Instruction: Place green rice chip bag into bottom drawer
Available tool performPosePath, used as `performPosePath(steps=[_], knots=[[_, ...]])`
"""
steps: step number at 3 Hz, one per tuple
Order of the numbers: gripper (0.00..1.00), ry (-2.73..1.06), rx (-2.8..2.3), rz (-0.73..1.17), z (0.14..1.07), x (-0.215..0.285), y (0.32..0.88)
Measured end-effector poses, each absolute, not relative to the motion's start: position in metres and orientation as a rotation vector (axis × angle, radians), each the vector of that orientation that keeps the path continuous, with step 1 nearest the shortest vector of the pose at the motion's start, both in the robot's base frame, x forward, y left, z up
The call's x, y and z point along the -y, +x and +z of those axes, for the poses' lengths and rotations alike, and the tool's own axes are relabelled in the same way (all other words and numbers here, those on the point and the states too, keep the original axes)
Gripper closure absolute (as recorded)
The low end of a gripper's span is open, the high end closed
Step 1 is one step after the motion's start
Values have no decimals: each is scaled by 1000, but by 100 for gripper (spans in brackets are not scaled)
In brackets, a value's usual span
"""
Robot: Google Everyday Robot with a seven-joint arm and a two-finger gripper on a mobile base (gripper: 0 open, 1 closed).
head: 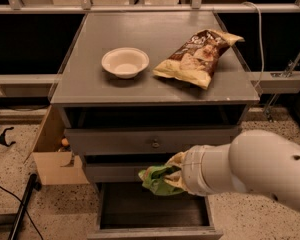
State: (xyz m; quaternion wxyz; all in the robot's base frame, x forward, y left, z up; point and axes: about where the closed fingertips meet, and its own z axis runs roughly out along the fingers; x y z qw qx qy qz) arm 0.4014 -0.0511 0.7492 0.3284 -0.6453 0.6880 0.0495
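Currently, my gripper (pixel 166 177) sits at lower centre of the frame, clenched around the green bag (pixel 153 177). It holds the bag in front of the middle drawer (pixel 110 173), above the open bottom drawer (pixel 155 232). On the tabletop (pixel 90 81), a white bowl (pixel 125 62) lies left of a brown chip bag (pixel 197 58).

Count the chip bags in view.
2. The green rice chip bag is in the gripper above the bottom drawer; the brown-and-yellow chip bag lies on the cabinet top. More may be hidden.
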Motion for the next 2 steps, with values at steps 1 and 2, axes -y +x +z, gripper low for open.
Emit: performPosePath(steps=[1,2], knots=[[100,-1672,-1756,168,703,43,393],[100,-1724,-1689,131,703,41,394]])
